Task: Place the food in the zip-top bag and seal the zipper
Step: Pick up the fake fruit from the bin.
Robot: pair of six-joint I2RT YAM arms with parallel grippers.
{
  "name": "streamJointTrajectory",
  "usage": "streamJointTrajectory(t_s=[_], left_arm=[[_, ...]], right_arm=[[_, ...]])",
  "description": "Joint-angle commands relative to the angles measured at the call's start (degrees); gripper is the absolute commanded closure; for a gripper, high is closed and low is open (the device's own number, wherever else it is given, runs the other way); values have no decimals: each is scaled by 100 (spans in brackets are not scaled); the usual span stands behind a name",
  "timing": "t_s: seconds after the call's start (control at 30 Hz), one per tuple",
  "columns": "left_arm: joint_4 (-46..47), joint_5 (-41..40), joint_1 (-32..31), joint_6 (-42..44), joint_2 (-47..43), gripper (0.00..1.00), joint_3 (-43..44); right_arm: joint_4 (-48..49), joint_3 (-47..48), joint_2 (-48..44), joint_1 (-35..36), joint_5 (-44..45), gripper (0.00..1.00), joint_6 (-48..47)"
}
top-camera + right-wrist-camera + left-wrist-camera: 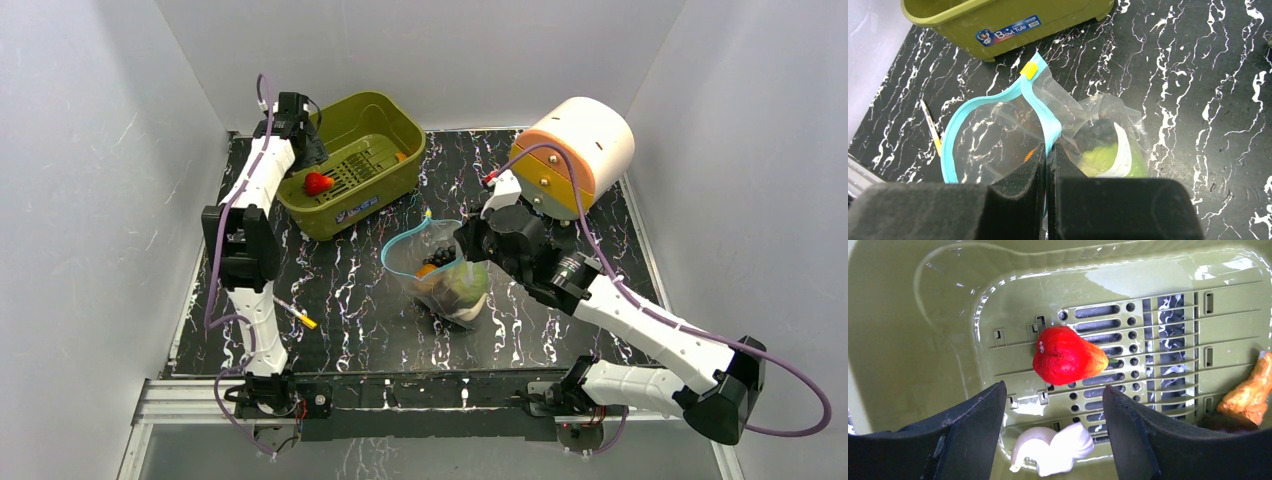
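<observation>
Top: L claw (308, 150) hung inside olive-green plastic bin (385, 125); R claw (467, 256) was at clear floppy zip-top bag (445, 280), directly below it on the tabletop. L wrist: jaws spread, red heart-shaped toy fruit (1064, 355) just ahead; should centre, then descend straight. R wrist: jaws pinched blue-teal zipper strip (1040, 107), mouth agape.

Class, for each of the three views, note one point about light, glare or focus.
Top external: light is soft and even, shadows faint on the table. Left wrist: white glare streaks the bin floor; the left gripper looks dark. Right wrist: the right gripper is dark and soft-edged; the zip-top bag shows sheen.
</observation>
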Motion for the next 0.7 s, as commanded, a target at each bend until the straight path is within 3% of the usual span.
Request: streamJointTrajectory(t_s=[0.0, 0.43, 0.67], left_arm=[[276, 67, 117, -27, 89, 31, 259], [665, 624, 224, -126, 606, 29, 196], [692, 847, 233, -225, 839, 37, 294]], right_arm=[[273, 366, -40, -17, 88, 100, -315], [-101, 632, 13, -19, 496, 100, -136], [-225, 577, -37, -17, 608, 100, -41]])
